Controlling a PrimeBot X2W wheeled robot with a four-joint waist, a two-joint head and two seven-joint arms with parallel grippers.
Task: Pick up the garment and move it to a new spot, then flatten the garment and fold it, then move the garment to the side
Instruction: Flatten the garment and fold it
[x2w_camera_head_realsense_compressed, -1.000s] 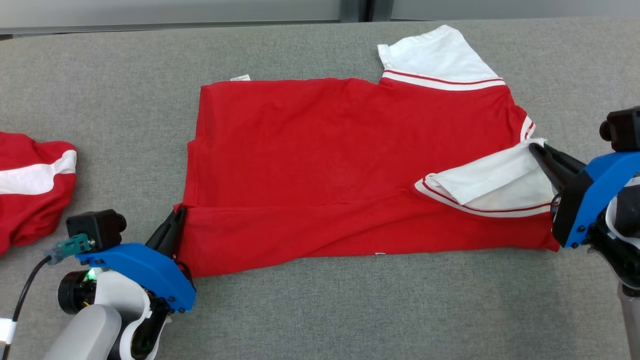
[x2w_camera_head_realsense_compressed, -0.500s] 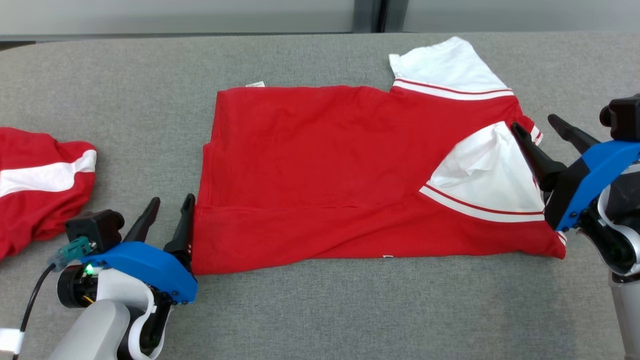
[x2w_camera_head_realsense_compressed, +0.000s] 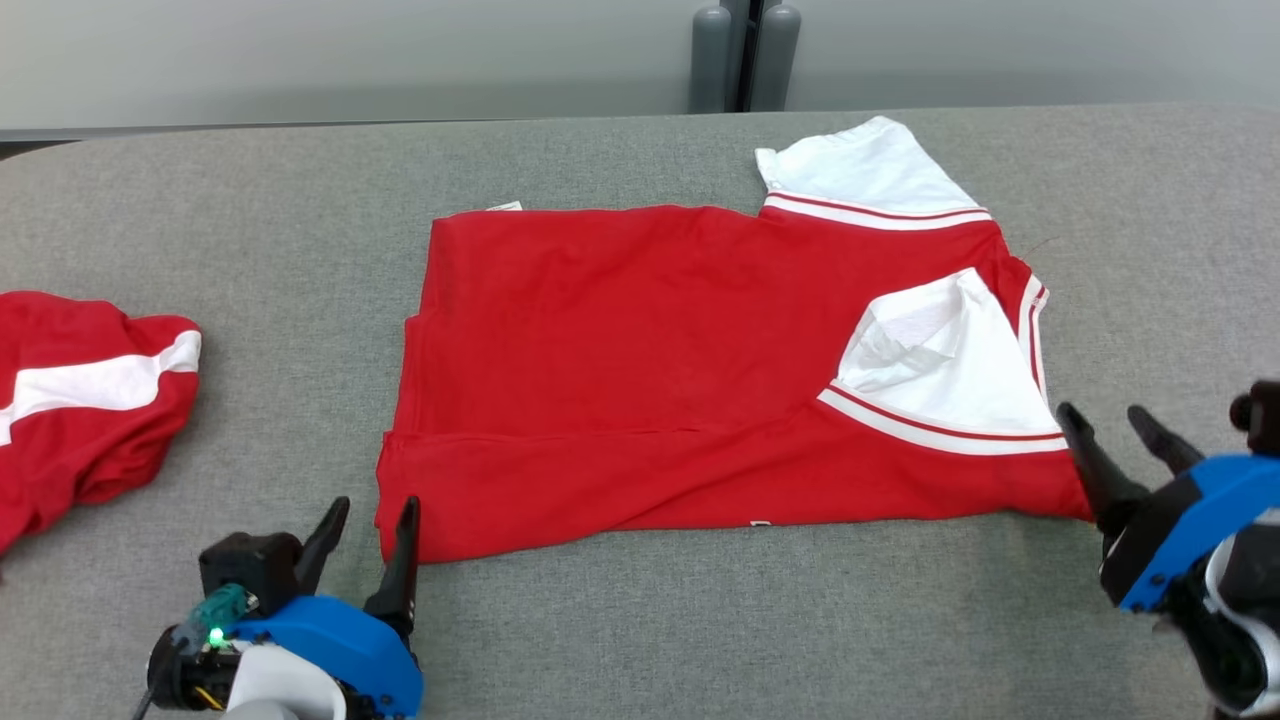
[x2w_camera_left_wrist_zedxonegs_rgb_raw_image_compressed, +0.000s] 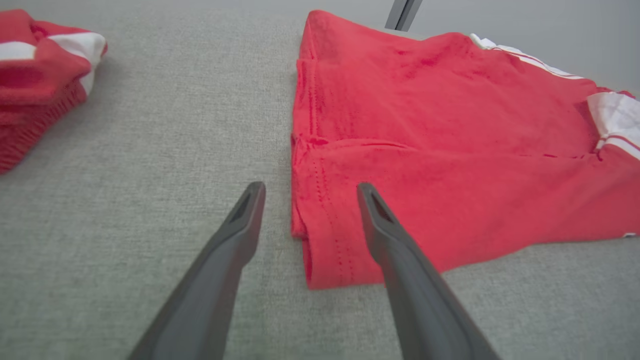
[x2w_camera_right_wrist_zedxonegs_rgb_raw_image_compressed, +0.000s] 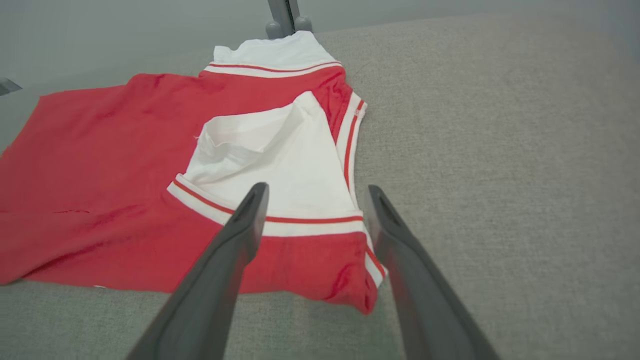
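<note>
The garment (x2w_camera_head_realsense_compressed: 650, 350) is a red shirt with white sleeves, lying flat on the grey table, its near long edge folded over onto the body. One white sleeve (x2w_camera_head_realsense_compressed: 945, 360) is folded onto the red; the other white sleeve (x2w_camera_head_realsense_compressed: 865, 170) sticks out at the far side. My left gripper (x2w_camera_head_realsense_compressed: 372, 512) stands open just off the shirt's near left corner (x2w_camera_left_wrist_zedxonegs_rgb_raw_image_compressed: 325, 250), holding nothing. My right gripper (x2w_camera_head_realsense_compressed: 1112, 422) is open just off the near right corner (x2w_camera_right_wrist_zedxonegs_rgb_raw_image_compressed: 357, 285), also free of cloth.
A second red and white garment (x2w_camera_head_realsense_compressed: 70, 400) lies bunched at the table's left edge, also in the left wrist view (x2w_camera_left_wrist_zedxonegs_rgb_raw_image_compressed: 35, 75). Bare grey cloth table (x2w_camera_head_realsense_compressed: 700, 640) runs along the front. Two grey posts (x2w_camera_head_realsense_compressed: 735, 55) stand behind the table.
Both grippers opened and let go of the shirt, the left one at the left end of the folded-over edge and the right one at the white sleeve on the right side, then drew back toward me. The folded sleeve settled onto the red body. The head camera tilted, shifting the whole picture down.
</note>
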